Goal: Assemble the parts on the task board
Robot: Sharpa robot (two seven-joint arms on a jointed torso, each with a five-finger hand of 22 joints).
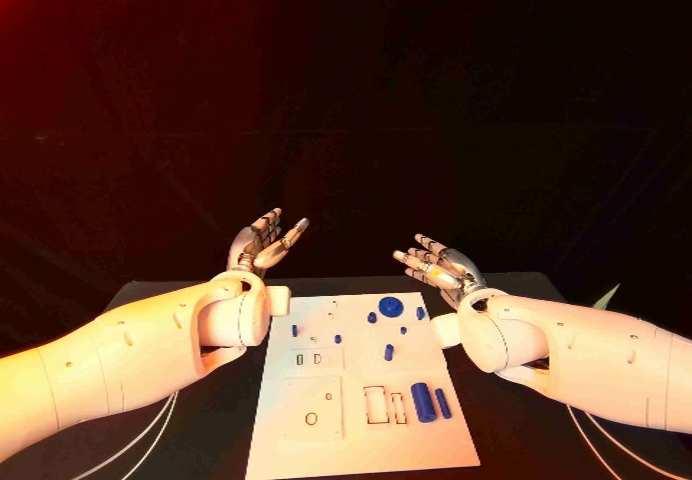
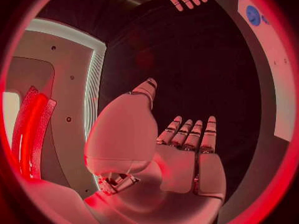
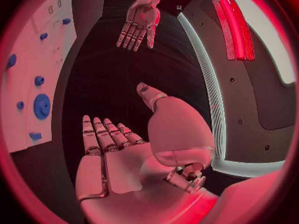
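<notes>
The left hand [image 1: 267, 243] is held raised above the desk [image 1: 159, 300], to the left of the task board [image 1: 361, 440] and beyond its far edge; its fingers are spread apart and nothing is held in it, as the left wrist view confirms with a bare palm and straight fingers [image 2: 190, 134]. The task board lies flat in the middle of the desk, between the two forearms. On it, a large blue disc [image 1: 391, 306] sits near the far edge, several small blue pegs [image 1: 371, 318] are scattered just beside the disc, and two blue cylinders [image 1: 421, 402] lie near the board's right edge, beside empty rectangular recesses [image 1: 375, 404]. No part is touched by either hand, so assembly is judged not to have begun. The right hand [image 1: 438, 268] is likewise raised to the right of the board's far edge, palm empty and fingers apart. Several risks are foreseen. The pegs are small and close together, so a neighbour could be knocked or rolled off the board when one is approached with broad fingers. The cylinders could roll away if nudged sideways rather than pinched from above. The board appears unfastened, so it could be shifted by a forearm lowered carelessly. A collision between the two hands is also possible if both are brought over the board together.
</notes>
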